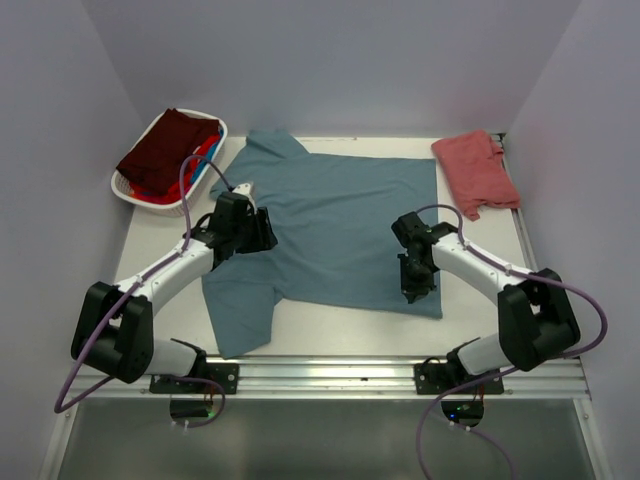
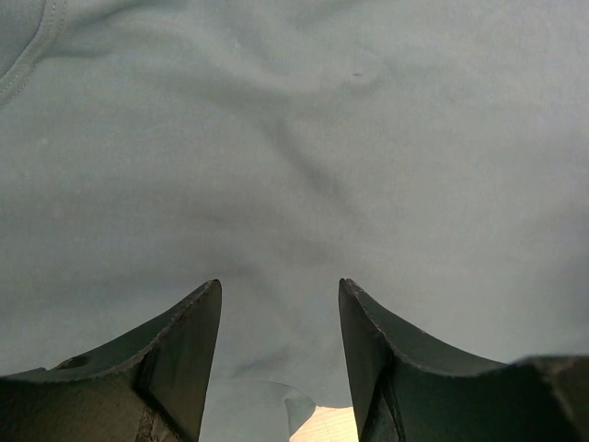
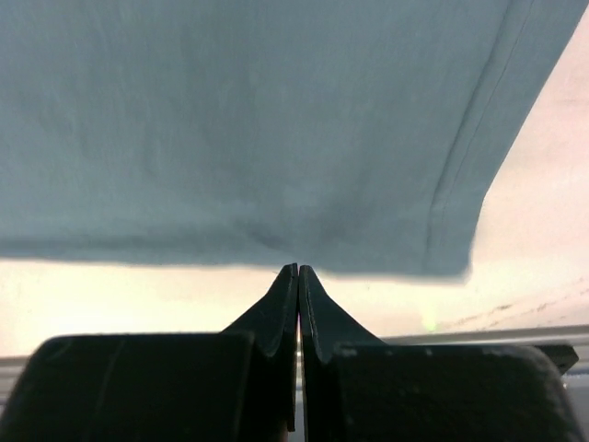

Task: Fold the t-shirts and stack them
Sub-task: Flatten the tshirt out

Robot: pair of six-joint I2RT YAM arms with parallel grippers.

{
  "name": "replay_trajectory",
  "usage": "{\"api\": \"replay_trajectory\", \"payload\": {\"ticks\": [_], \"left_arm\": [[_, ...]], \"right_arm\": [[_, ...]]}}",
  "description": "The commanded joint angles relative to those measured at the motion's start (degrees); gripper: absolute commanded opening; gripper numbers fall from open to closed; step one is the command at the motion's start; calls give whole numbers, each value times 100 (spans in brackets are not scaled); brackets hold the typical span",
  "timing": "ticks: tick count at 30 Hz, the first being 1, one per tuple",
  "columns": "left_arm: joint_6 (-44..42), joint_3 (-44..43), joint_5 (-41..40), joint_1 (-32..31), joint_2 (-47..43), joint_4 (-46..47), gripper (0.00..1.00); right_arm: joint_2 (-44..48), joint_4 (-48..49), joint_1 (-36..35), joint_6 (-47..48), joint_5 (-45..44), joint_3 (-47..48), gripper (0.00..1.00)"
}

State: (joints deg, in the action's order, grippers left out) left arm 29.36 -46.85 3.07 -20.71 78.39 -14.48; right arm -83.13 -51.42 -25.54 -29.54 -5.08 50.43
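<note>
The large slate teal-blue t-shirt [image 1: 340, 225] lies spread flat across the middle of the table. It fills the left wrist view [image 2: 294, 138] and the upper part of the right wrist view [image 3: 239, 120]. My left gripper [image 1: 262, 238] [image 2: 279, 285] hovers open over the shirt's left part, with only cloth below its jaws. My right gripper [image 1: 412, 290] [image 3: 297, 267] is shut at the shirt's near edge, close to the hemmed corner, and a small crease runs to its tips. A salmon-red t-shirt [image 1: 478, 172] lies loosely folded at the back right.
A white oval basket [image 1: 130, 190] at the back left holds a dark maroon shirt [image 1: 165, 150] on top of bright blue and red cloth [image 1: 205, 160]. White walls close in the left, back and right sides. A metal rail [image 1: 330, 372] runs along the near edge.
</note>
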Motion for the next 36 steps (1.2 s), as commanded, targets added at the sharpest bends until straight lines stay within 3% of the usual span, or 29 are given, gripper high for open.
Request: {"api": "replay_trajectory", "payload": {"ticks": [1,7,11,14,23,36], "left_arm": [[-150,-43,88,6,-105,156,57],[-168,35,71,32,-254,121,57],[-168,88,45,49,-421,16,59],[-133,167,-280,49,-421,-143,69],[87,361,-281,427,334,341,62],[174,-114,-650,480,1440,691,54]], "right_arm": [[78,-702,-65,71,612,89,0],[51,-1028,-118,19,526,10,0],[420,-871,-118,-174,-167,308,0],[456,-371,-74,-315,-1130,519,0],[-1265,1572,1182,53,-1284,1379,0],[-2716,2022,1613,10,-1118,2224,0]]}}
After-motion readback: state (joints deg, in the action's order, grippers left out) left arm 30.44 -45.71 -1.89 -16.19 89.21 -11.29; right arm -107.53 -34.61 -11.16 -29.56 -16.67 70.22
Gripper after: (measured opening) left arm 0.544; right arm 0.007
